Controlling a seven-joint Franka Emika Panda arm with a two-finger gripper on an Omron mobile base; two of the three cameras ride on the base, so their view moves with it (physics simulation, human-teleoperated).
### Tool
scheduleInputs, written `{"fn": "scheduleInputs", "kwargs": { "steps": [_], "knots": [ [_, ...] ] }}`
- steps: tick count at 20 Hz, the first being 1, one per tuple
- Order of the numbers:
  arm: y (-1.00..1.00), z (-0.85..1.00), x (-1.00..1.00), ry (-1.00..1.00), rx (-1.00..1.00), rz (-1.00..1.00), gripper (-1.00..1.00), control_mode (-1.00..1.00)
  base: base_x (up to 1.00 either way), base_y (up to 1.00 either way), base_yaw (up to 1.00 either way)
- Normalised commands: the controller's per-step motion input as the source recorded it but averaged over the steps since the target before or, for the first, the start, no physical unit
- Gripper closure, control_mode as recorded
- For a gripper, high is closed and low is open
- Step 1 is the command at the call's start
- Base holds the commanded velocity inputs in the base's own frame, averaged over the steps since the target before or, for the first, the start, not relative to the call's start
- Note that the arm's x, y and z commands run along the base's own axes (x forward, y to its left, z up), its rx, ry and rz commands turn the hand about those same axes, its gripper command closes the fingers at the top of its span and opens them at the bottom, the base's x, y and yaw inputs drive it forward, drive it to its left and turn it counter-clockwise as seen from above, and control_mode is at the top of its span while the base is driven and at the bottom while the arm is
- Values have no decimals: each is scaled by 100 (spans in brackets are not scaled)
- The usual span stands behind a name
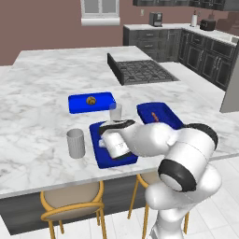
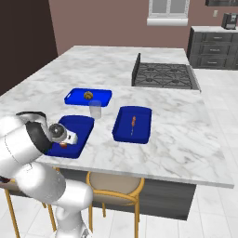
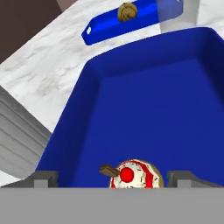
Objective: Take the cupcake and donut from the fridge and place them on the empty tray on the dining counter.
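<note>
**Cupcake down on the tray, donut yet to come**

Sitting inside the plain deep-blue rectangular tray (image 3: 144, 100) on the large white-grey marble dining counter (image 1: 42, 93): the tiny cupcake with white frosting and red topping (image 3: 133, 175), close to the tray's near end. Seen in the right base view as a small reddish spot (image 2: 63, 145) on the tray floor (image 2: 81, 124), just below the white arm's two-finger gripper (image 2: 69, 137). Fingers (image 3: 43, 178) spread wide, one on each side of the cupcake and apart from it, pinching nothing; by the look of it, first half of the job done.

Nowhere on the counter in these pictures: the purple-iced ring donut. Judged as still to be fetched from the fridge, then set in this same tray beside the cupcake, where plenty of bare blue floor remains toward the far end.

Around the tray: a clear drinking glass (image 1: 115, 112) just beyond its far edge, a grey ribbed cup (image 1: 75, 143) to its left, a second blue tray carrying a small brown round item (image 1: 91, 100) farther off, a third blue tray with a thin orange-red stick (image 1: 155, 116) to the right. Neither of these the target tray.
</note>
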Motion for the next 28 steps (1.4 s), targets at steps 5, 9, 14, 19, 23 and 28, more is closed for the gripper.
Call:
{"fn": "scheduleInputs", "kwargs": {
  "steps": [5,9,14,19,23,28],
  "knots": [
    [-21,100,-41,0,0,-2,-100,-100,0,0,0],
    [-46,100,-41,20,-4,-6,-100,-100,0,0,0],
    [-38,100,6,9,-10,-8,-100,-100,0,0,0],
    [-45,100,7,11,0,-13,-100,-100,0,0,0],
    [-52,100,-5,36,3,-13,-100,-100,0,0,0],
    [-11,51,-66,9,-6,-6,-100,-100,0,0,0]
  ]
}}
